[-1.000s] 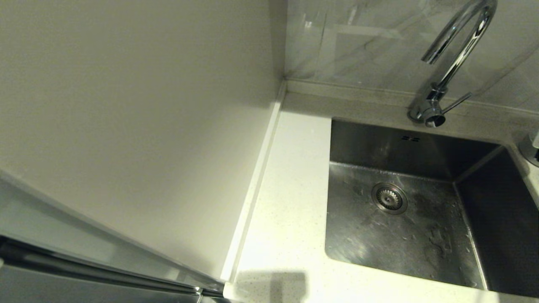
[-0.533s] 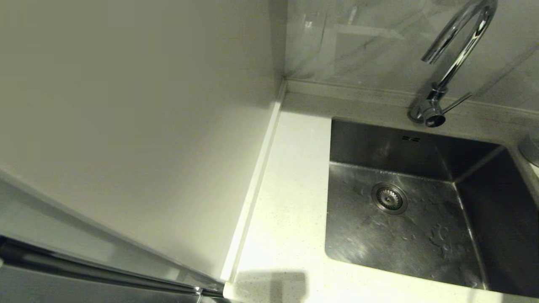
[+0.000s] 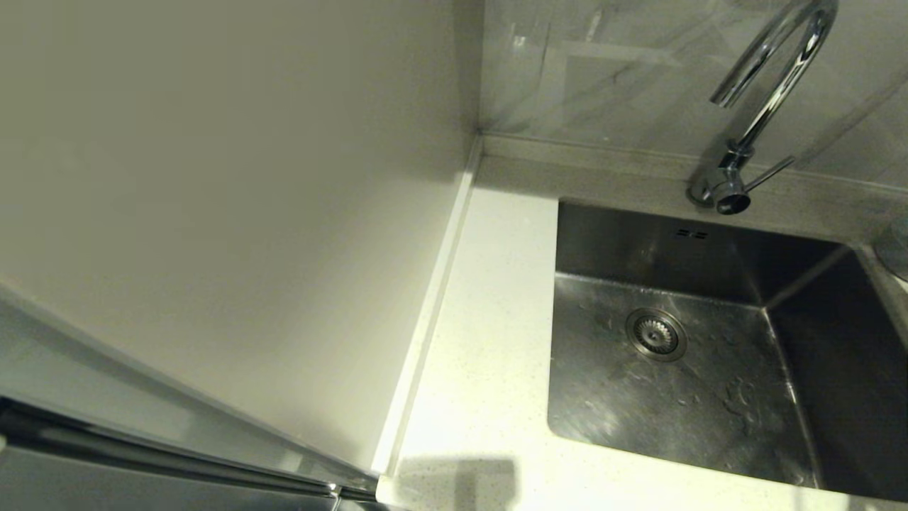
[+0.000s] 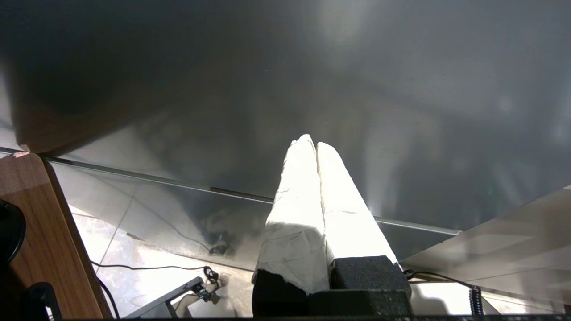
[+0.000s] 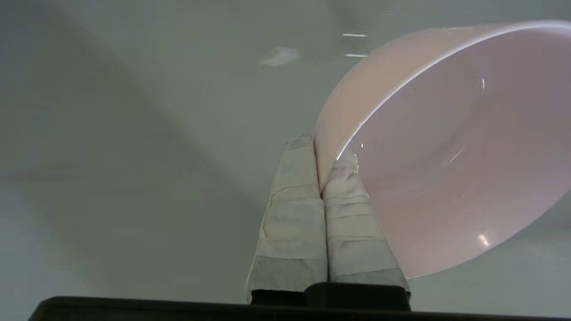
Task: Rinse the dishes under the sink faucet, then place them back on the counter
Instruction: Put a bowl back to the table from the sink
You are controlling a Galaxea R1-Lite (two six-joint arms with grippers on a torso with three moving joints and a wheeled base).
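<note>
My right gripper (image 5: 319, 145) is shut on the rim of the pale pink bowl (image 5: 446, 147), one finger inside and one outside. The bowl is tilted with its hollow facing the camera, over a plain pale surface. Neither that gripper nor the bowl shows in the head view. The steel sink (image 3: 709, 411) holds no dishes; its floor is wet around the drain strainer (image 3: 655, 333). The chrome faucet (image 3: 766, 92) arches over the basin's back edge. My left gripper (image 4: 312, 142) is shut on nothing, parked low beside a steel panel. The white and yellow-green bowls are out of view.
White speckled counter (image 3: 489, 341) runs along the sink's left side, bounded by a cream wall panel (image 3: 248, 213). Two overflow slots (image 3: 690, 233) sit in the basin's back wall. A grey rounded shape (image 3: 898, 248) cuts the head view's right edge.
The grey shape at the head view's right edge is still in about the same place. Sink, faucet and counter are unchanged.
</note>
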